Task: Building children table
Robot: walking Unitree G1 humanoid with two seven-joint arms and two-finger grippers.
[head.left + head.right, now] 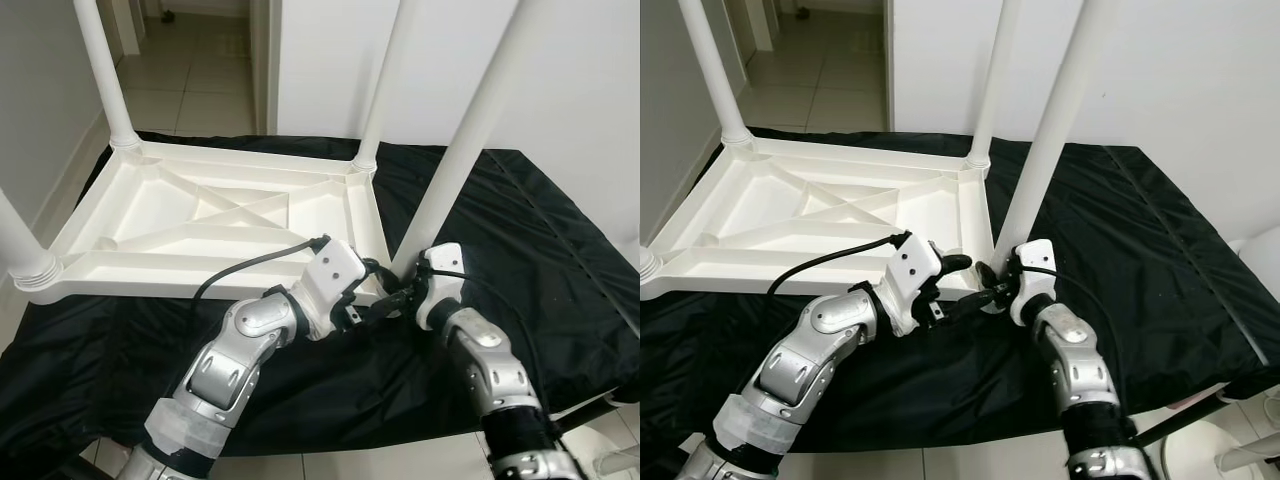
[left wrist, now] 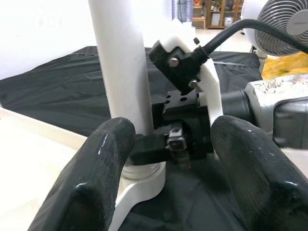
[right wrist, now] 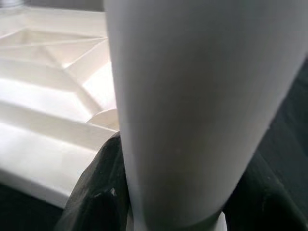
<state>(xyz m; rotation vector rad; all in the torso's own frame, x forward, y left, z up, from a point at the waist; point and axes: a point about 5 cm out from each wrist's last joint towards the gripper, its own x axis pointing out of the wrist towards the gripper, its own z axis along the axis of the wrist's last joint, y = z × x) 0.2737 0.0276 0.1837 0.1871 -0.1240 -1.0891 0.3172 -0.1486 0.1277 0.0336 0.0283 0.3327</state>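
Right gripper [image 1: 402, 296]: clamped on near-corner leg [image 1: 470, 130] at its base, on upturned white children's table [image 1: 200, 225] lying on black cloth [image 1: 520, 230]. Left gripper [image 1: 372, 292]: open, fingers beside the same socket. Risk: leg may bind or pop out.

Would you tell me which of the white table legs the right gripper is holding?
The near-right leg, upright, like the three others; the right gripper grips its base.

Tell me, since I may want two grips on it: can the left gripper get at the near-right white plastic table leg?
Probably yes. The left gripper sits open beside the white plastic leg, one black finger already against its base. The right gripper is clamped low on that leg, so only the part above looks free.
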